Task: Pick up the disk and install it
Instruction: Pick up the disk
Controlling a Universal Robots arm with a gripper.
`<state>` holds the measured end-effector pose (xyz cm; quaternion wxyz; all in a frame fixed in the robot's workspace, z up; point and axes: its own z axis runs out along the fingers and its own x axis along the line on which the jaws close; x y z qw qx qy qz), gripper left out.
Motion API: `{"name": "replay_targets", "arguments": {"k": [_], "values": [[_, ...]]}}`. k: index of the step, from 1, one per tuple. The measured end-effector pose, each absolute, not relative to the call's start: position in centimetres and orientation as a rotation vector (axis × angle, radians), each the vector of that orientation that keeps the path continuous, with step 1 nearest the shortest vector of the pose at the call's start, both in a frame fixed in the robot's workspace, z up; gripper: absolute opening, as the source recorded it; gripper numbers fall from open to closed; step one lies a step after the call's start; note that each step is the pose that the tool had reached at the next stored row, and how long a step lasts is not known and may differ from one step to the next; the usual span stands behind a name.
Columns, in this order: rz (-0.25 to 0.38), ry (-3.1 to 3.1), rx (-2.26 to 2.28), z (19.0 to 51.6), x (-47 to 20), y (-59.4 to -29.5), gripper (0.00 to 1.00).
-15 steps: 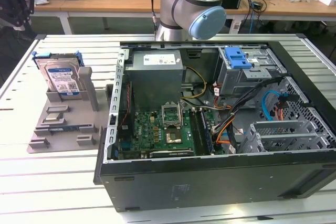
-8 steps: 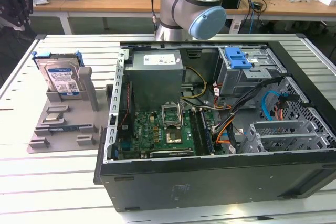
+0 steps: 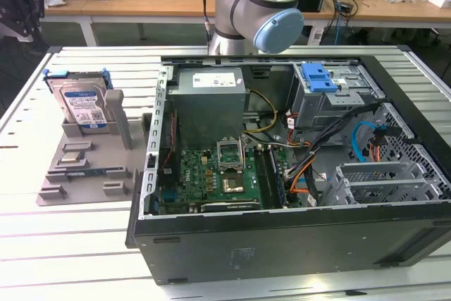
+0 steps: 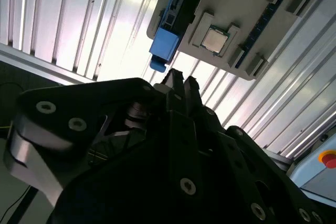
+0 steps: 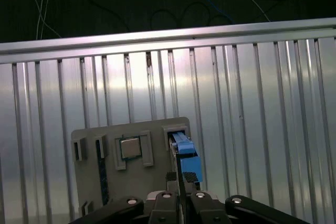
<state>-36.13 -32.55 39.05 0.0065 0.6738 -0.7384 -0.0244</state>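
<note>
A: How is the gripper (image 4: 179, 81) found?

B: In both wrist views its fingers (image 5: 178, 178) are seen drawn together, with only a thin slit left between them. Nothing is held by them and nothing is touched.

A: What is met beyond the fingertips?

B: The disk (image 5: 190, 162) is seen there in the first wrist view, in line with the fingers and shown edge-on by its blue rail. The two are judged to be apart; no contact is made.

A: Where is the disk kept?

B: It is stood upright in a slot of the grey holder (image 3: 120, 114). The holder is laid on the slatted metal table (image 3: 70, 244) at the exterior view's left, beside the open computer case (image 3: 282, 244). The labelled face of the disk (image 3: 83, 107) is shown in the exterior view. A processor chip (image 5: 129, 148) is seated in the same holder, near the disk.

A: How much of the task can be counted as done?

B: Nothing, as far as can be judged. The disk has not been lifted. It has not been placed in the drive cage (image 3: 331, 96) inside the case, where a blue bracket (image 3: 318, 75) is seen. Both the pick-up and the installation are left.
</note>
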Motion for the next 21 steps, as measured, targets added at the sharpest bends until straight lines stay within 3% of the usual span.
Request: {"name": "replay_targets", "arguments": {"k": [1, 2, 3, 4, 6, 18, 21], "values": [[-0.076, -2.31, 2.108, 39.06, -36.13, -32.55, 0.23], [-0.076, -2.31, 2.108, 39.06, -36.13, -32.55, 0.23], [-0.076, -2.31, 2.108, 39.05, -36.13, -32.55, 0.35], [-0.076, -2.31, 2.108, 39.06, -36.13, -32.55, 0.35], [-0.076, -2.31, 2.108, 39.05, -36.13, -32.55, 0.48], [-0.075, -2.265, 2.156, 39.05, -36.06, -32.44, 0.48], [-0.036, -2.285, 2.175, 39.03, -36.08, -32.43, 0.48]]}}
